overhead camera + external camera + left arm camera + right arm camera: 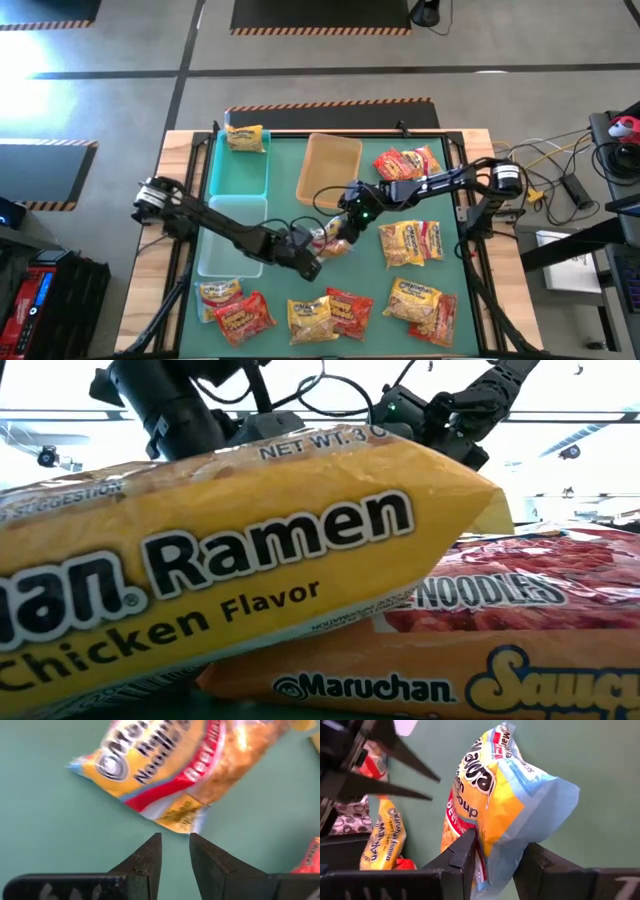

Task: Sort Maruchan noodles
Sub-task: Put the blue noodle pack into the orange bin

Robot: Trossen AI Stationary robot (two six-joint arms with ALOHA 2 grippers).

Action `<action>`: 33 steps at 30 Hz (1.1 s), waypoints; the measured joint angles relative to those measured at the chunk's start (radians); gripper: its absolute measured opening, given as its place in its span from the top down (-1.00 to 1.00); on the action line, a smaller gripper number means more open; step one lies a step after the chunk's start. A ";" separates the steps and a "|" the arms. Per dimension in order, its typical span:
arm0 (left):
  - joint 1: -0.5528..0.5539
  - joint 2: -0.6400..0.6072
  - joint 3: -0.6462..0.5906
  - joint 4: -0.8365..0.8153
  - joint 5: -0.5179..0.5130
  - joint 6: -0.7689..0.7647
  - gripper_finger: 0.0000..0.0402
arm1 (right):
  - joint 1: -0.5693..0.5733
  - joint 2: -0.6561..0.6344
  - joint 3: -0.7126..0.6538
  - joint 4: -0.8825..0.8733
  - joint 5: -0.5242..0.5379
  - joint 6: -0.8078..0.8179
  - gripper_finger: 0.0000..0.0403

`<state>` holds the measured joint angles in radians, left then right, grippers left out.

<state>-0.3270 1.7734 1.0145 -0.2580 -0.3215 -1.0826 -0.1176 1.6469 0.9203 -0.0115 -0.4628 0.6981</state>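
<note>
While clamped on a crinkly yellow-and-blue plastic Maruchan noodle packet, right gripper mid-table.
Just beside, left gripper, fingers slightly apart, empty; other packets along the near edge of the green table.

In the low view, the yellow packet up front reads "Ramen", "Chicken Flavor" and "NET WT. 3", with "SUGGESTION" near its edge. The red-and-orange packet beneath it shows "Maruchan" and "NOODLES". The beef packet before the left wrist camera reads "Beef", and in the right wrist view it shows "Maruchan" and "Soup".
</note>
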 joint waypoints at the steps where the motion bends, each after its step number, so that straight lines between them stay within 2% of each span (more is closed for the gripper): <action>1: -0.002 -0.008 0.000 -0.010 -0.006 0.000 0.59 | -0.003 -0.007 0.000 -0.003 -0.016 -0.003 0.53; 13: -0.017 -0.044 -0.002 -0.043 -0.061 -0.073 0.59 | -0.062 -0.163 0.000 -0.071 -0.042 -0.084 0.53; 18: -0.017 -0.043 -0.013 -0.028 -0.064 -0.068 0.59 | -0.061 -0.153 0.000 -0.098 -0.033 -0.114 0.52; 23: -0.015 -0.041 -0.022 0.039 -0.121 0.039 0.60 | -0.062 -0.121 0.000 -0.126 -0.034 -0.113 0.49; 33: -0.002 0.093 -0.016 0.162 -0.154 0.048 0.71 | -0.050 -0.065 0.000 -0.139 -0.043 -0.096 0.26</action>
<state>-0.3290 1.8663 0.9985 -0.0958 -0.4753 -1.0342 -0.1680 1.5815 0.9203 -0.1509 -0.5061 0.6018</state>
